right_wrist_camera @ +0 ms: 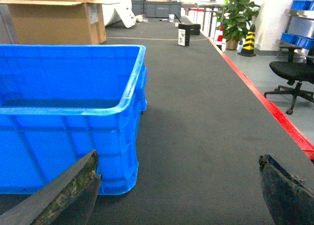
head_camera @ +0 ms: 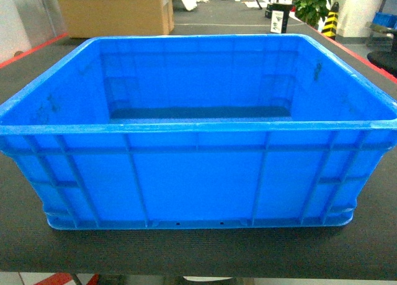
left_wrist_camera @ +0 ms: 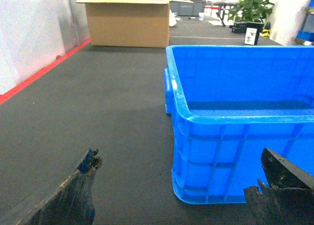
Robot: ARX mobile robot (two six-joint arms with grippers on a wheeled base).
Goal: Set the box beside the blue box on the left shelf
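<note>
A large bright-blue ribbed plastic crate [head_camera: 197, 173] sits on the dark grey matted table top, flanked by the left gripper [left_wrist_camera: 179, 190] and right gripper [right_wrist_camera: 179, 190], both spread wide, holding nothing.

The large bright-blue ribbed plastic crate [head_camera: 198, 173] is running past the right edge of the left wrist view and the left edge of the right wrist view. Its near wall is hiding most of its floor in all 3 views. The left gripper [left_wrist_camera: 179, 186] and right gripper [right_wrist_camera: 179, 186] are showing only worn dark fingertips [left_wrist_camera: 73, 195], cropped by the bottom edges. The brown cardboard carton [head_camera: 115, 12] is being cut off at the head view's top edge.
</note>
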